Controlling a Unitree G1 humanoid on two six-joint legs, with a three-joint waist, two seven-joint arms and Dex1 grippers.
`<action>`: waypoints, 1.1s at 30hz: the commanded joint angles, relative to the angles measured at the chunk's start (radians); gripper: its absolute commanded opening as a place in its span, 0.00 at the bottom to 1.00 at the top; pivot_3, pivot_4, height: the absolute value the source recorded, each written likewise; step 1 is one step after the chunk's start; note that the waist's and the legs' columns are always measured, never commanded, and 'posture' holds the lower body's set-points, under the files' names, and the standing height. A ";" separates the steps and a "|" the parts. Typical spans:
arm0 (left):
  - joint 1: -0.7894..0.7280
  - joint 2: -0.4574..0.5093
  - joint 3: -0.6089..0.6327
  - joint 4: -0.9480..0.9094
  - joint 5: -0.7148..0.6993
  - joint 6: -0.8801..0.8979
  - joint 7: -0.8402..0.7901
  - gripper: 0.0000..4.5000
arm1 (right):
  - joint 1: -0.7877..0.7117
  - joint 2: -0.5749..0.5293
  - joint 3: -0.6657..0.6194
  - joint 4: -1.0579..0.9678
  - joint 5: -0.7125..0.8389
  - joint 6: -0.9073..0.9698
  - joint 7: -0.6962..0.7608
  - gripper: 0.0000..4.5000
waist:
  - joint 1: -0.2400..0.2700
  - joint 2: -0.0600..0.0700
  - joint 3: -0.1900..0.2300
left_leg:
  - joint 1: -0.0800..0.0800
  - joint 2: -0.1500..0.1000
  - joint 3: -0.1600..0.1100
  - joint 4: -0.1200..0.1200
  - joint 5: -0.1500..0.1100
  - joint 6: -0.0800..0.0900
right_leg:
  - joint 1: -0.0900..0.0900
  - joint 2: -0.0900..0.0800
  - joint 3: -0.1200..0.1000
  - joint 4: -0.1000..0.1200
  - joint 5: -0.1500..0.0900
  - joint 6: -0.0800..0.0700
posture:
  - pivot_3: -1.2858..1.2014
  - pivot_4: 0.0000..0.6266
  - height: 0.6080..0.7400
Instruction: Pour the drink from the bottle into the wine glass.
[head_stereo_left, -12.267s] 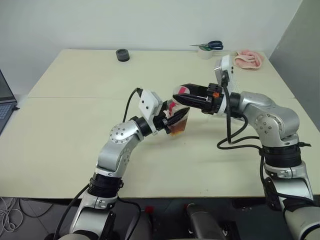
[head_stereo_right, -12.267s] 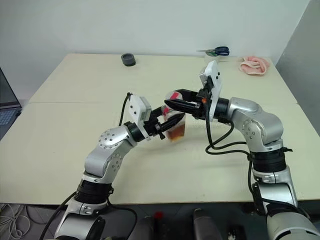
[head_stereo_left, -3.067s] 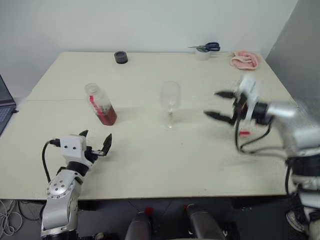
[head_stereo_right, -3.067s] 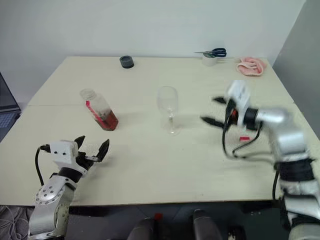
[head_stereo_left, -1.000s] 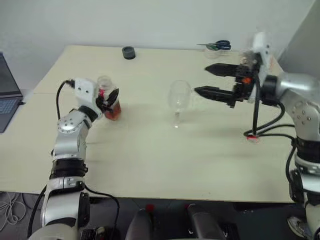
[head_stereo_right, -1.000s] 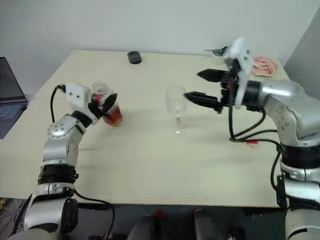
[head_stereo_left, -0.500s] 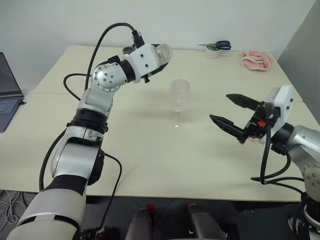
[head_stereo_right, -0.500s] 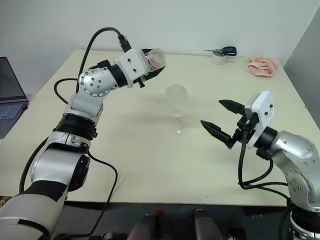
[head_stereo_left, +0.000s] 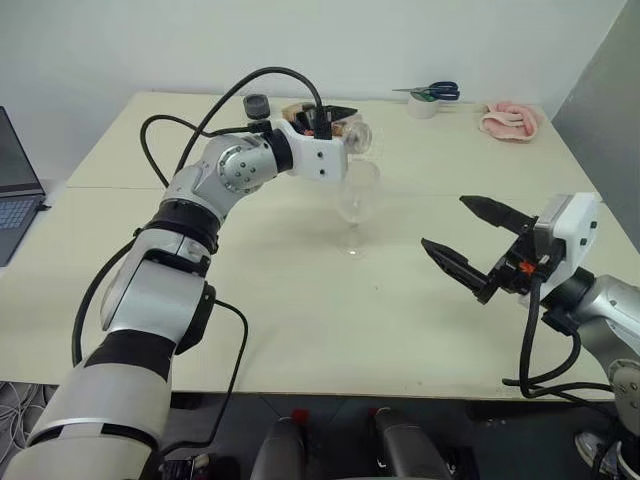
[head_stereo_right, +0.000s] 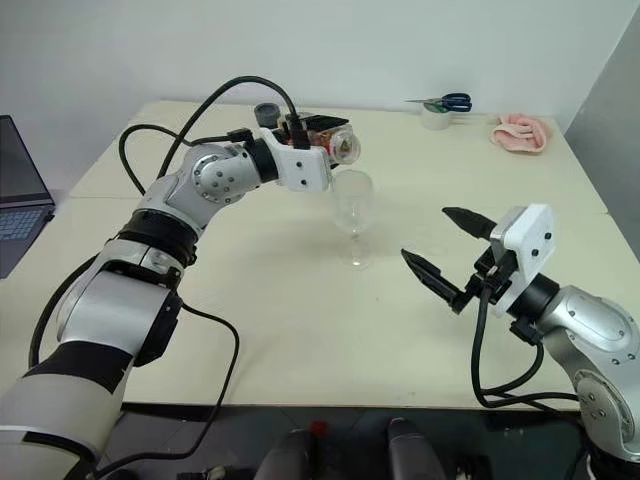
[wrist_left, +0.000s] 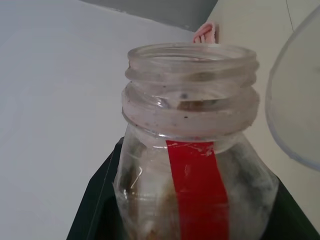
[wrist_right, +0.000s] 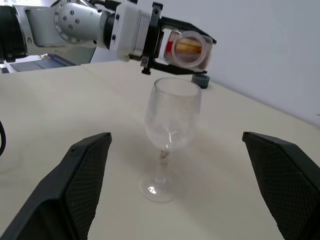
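Note:
My left gripper (head_stereo_left: 332, 122) is shut on the bottle (head_stereo_left: 350, 135), a clear one with a red strip (wrist_left: 196, 185). It holds the bottle level, its open mouth (wrist_right: 191, 47) just over the rim of the wine glass (head_stereo_left: 357, 200). A little amber drink (head_stereo_right: 325, 138) shows inside the lying bottle. The wine glass stands upright at mid-table, its bowl looking empty. My right gripper (head_stereo_left: 443, 221) hovers open to the right of the glass, well apart from it, nothing between its fingers.
Along the far edge of the table (head_stereo_left: 250, 330) lie scissors (head_stereo_left: 432, 92), a tape roll (head_stereo_left: 432, 108), a pink cloth (head_stereo_left: 510, 121) and a small black round thing (head_stereo_left: 257, 104). A laptop (head_stereo_left: 10, 190) sits off the left side.
My left arm has carried the bottle to the right, up to the glass, and rolled it onto its side. The right gripper has drawn back from beside the glass, still open.

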 joint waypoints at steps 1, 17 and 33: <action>-0.055 0.027 -0.015 -0.005 0.046 -0.028 0.067 0.40 | -0.010 -0.016 -0.021 -0.029 0.020 -0.013 -0.013 1.00 | 0.000 0.000 0.000 | 0.000 0.000 0.000 0.000 0.000 0.000 | 0.000 0.000 0.000 0.000 0.000 0.000 | 0.52 0.24 1.00; -0.099 0.059 -0.078 0.033 0.181 -0.044 0.239 0.40 | -0.055 -0.039 0.006 0.004 0.024 -0.012 -0.029 1.00 | 0.002 0.000 0.000 | 0.000 0.000 0.000 0.000 0.000 0.000 | 0.000 0.000 0.000 0.000 0.002 -0.003 | 0.52 0.24 1.00; -0.147 0.060 -0.126 0.074 0.233 -0.054 0.304 0.40 | -0.066 -0.042 0.024 0.021 0.018 -0.014 -0.033 1.00 | 0.004 0.000 0.000 | 0.000 0.000 0.000 0.001 0.000 0.000 | 0.000 0.000 0.000 0.001 0.003 -0.004 | 0.52 0.24 1.00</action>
